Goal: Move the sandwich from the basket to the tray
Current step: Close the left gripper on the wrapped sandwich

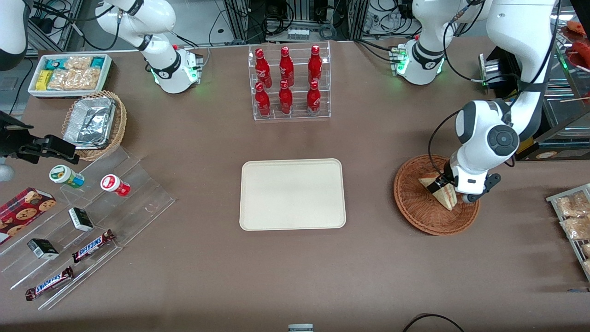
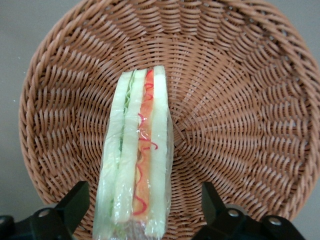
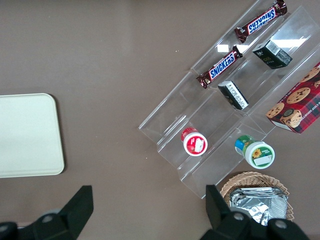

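Left gripper [image 2: 142, 212] jaws apart, straddling sandwich [image 2: 137, 160], not yet touching. Sandwich stands on edge in wicker basket [image 2: 240, 100], roughly in the middle. Advice: descend, centre wedge, close gently on bread faces; wrap slippery. Tray [image 1: 292, 193] beside basket, unoccupied.

Brown table [image 1: 193, 152] carries the cream tray [image 1: 292, 194] at centre, the wicker basket [image 1: 415, 203] toward the working arm's end with the gripper [image 1: 443, 185] over it, a bottle rack [image 1: 289, 83] farther back, a clear stepped stand [image 1: 138, 184] toward the parked arm's end.
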### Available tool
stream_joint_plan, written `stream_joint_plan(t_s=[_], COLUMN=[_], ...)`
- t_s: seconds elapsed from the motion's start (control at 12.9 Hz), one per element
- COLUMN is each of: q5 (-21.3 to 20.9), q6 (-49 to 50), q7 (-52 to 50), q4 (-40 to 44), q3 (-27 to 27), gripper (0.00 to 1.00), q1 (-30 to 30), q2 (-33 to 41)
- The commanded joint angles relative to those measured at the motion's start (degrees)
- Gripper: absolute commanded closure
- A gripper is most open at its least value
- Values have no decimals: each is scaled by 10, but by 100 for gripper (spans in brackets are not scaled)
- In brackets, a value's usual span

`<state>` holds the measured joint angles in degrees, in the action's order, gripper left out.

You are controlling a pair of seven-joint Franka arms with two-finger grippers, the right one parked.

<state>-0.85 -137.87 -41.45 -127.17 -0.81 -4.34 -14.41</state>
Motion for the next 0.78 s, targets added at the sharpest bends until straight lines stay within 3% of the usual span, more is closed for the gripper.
stream_joint_plan(t_s=[0.0, 0.08, 0.16, 0.23, 0.54, 0.7], q5=[-6, -6, -6, -7, -15, -64], q6=[-11, -11, -10, -9, -4, 33], q7=[-20, -32, -35, -34, -28, -29], q4=[-3, -4, -4, -4, 2, 20], q3=[2, 2, 2, 2, 3, 2], gripper=[24, 48, 80, 100, 100, 100], q1=[-5, -5, -5, -5, -7, -12], q2=[-7, -8, -9, -10, -6, -1])
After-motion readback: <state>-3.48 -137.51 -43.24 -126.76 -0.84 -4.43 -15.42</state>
